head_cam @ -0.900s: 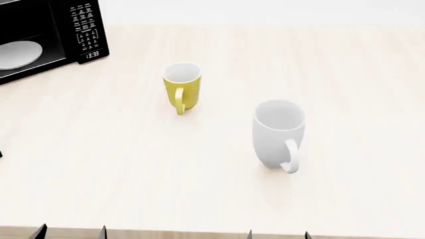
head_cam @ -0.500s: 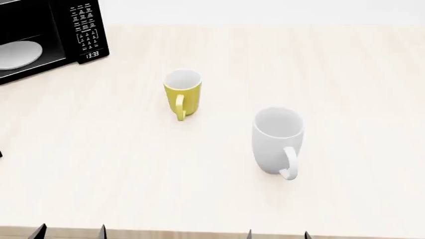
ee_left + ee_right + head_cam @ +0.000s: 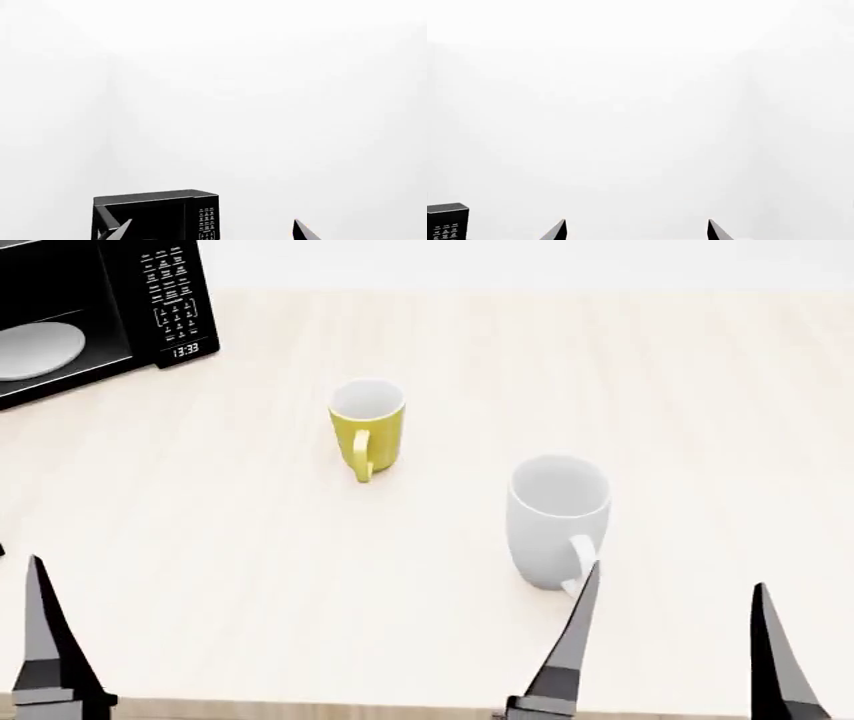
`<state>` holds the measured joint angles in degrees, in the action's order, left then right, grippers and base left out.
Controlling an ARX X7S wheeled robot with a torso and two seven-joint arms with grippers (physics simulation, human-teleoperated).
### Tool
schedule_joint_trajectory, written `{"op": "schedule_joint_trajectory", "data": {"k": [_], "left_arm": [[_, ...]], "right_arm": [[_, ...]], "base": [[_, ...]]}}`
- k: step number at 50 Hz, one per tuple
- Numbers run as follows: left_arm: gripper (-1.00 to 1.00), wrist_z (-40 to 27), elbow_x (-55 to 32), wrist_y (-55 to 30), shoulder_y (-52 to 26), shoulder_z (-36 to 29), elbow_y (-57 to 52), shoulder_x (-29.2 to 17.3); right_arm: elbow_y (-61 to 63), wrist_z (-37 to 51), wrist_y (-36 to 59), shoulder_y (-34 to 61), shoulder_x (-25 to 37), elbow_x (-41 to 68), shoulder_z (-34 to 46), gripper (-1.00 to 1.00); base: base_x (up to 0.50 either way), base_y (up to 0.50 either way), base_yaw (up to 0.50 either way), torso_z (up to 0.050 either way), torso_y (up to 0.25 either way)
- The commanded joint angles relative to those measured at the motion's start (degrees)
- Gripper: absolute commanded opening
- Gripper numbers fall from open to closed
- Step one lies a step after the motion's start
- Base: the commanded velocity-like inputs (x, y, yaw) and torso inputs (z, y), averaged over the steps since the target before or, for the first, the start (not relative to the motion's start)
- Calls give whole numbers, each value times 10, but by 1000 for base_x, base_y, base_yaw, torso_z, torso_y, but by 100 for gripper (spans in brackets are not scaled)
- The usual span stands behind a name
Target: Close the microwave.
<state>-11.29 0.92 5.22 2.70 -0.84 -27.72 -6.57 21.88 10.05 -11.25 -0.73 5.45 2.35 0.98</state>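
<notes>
Pale wood-grain desk (image 3: pixel 441 330) fills the head view, with the black microwave (image 3: pixel 100 310) at the upper left of the frame, its cavity standing exposed and the white turntable plate (image 3: pixel 38 348) plainly visible inside beside the keypad panel (image 3: pixel 171 302). The door itself lies outside the frame, so its exact angle cannot be told, but the appliance reads as not yet closed. A yellow mug (image 3: pixel 366 427) stands upright near the centre of the frame and a larger white mug (image 3: pixel 557 523) stands lower right of it, the two well apart and both well clear of the microwave. At the bottom edge, the dark pointed fingers of the right gripper (image 3: pixel 671 650) rise spread wide with nothing between them, one tip overlapping the white mug's handle in the picture; only one finger of the left gripper (image 3: pixel 54 645) shows at the lower left here. The left wrist view shows the left gripper's two tips set wide apart and empty, with the microwave far ahead. Judged from this, the task is at its start: neither arm is near the appliance, and the reach to the door and the push shut remain.
</notes>
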Motion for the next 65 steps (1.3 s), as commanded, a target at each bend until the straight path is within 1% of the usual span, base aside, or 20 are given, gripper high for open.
{"op": "schedule_joint_trajectory", "data": {"k": [1,14,15,65], "left_arm": [[100,-17,17,5,6,10,-74,-8],[100,-25,15,8,7,0,-60,-16],[100,-25,12,8,7,-1,-59,-17],[100,-54,3,11,5,-18,-47,-40]], "right_arm": [[50,16,-30,1,6,-7,-12,100],[42,30,-41,-3,15,-18,0,100],[41,32,-42,-4,15,-30,3,100],[28,56,-44,-7,44,-27,35,100]], "base": [[0,0,0,0,0],[0,47,0,0,0],[0,500,0,0,0],[0,500,0,0,0]]}}
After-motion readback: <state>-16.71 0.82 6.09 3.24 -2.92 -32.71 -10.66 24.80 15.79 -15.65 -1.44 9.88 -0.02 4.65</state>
